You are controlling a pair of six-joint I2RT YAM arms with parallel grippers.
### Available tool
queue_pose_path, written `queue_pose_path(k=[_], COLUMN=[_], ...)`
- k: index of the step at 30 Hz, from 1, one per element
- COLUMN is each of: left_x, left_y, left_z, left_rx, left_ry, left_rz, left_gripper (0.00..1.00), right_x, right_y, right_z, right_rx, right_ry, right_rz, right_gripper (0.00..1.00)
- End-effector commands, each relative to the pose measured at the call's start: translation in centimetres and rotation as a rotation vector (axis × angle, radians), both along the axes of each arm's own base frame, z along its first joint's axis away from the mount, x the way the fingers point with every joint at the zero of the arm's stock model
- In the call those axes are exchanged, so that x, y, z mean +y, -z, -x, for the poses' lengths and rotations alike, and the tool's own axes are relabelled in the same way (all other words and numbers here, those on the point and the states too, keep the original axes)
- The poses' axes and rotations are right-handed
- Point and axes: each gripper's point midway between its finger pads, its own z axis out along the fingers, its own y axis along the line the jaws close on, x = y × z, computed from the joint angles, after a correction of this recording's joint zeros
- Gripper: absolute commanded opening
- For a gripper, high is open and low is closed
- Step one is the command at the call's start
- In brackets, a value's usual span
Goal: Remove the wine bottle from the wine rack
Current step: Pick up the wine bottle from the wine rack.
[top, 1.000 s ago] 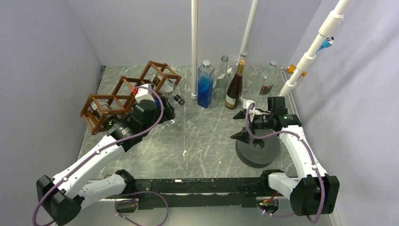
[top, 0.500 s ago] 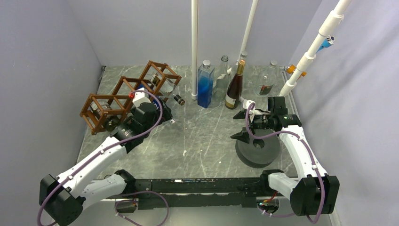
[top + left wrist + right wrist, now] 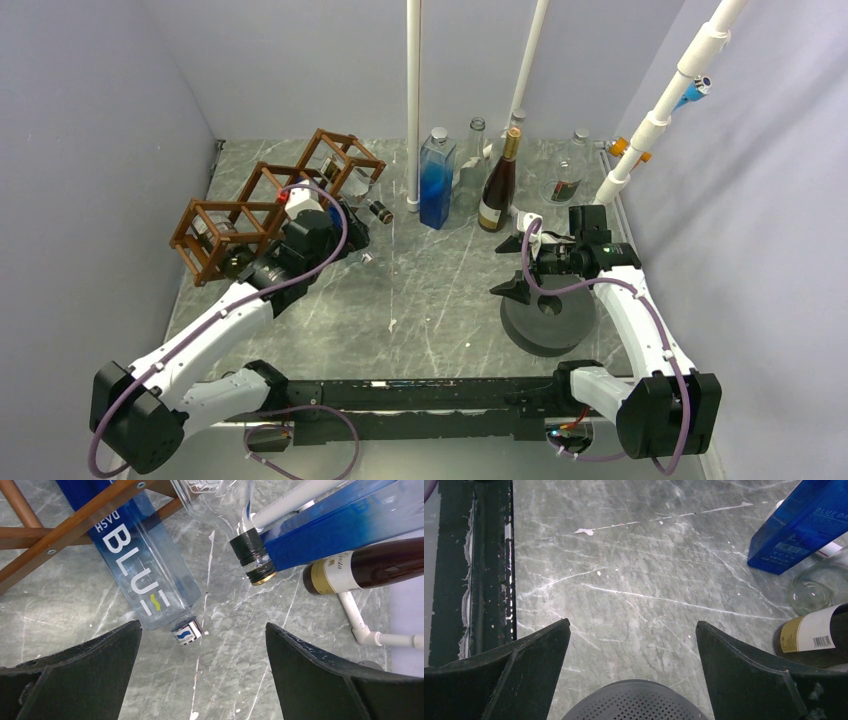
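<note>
Our left gripper (image 3: 202,626) hangs spread wide before the wine rack (image 3: 262,196), where the blue-labelled bottle (image 3: 142,570) lies in a cell, neck poking out. Our right gripper (image 3: 632,624) gapes, empty, over the worktop (image 3: 624,555).

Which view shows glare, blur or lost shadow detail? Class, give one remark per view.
Top external: soft, even light, faint shadows beneath the wine rack, nothing blurred. Left wrist: the label on the blue bottle is sharp, while the open left gripper reads as flat black wedges. Right wrist: the marble table is crisp, the open right gripper equally dark and featureless.
</note>
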Motion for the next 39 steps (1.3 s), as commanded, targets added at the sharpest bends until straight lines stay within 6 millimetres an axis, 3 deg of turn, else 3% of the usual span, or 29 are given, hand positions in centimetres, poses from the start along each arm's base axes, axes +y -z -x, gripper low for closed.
queue_pose_path(k=[1,10,22,30,39], left_x=[-1.5,-1.8,-1.8,-3.4,-3.4], left_y=[-3.3,-4.0,-4.1,-4.3,-3.6], left_z=[-1.6,-3.1,-3.7,-6.0,-8.5], left_rx=[-0.072,-0.083,-0.060,-0.051,-0.053], left_ry=[0.023,0.000,-0.007,-0.012,-0.084], left_rz=[0.095,0.141,0.121,0.159,0.186], left_gripper=[1.00,1.00,1.00,0.99,0.99], right_x=[0.4,0.3,0.3,0.3,0.3], right_y=[-1.1,-1.1,-1.0,-1.0,-1.0], right_z=[0.0,0.0,-0.1,0.0,0.0], right_rx=[-0.043,-0.043,-0.038,-0.036,-0.041], right_ry=[-0.032,-0.032,-0.034,-0.033,-0.035], right_rz=[-0.033,-0.031,-0.031,-0.031,-0.029], right_gripper=[1.00,1.00,1.00,1.00,1.00])
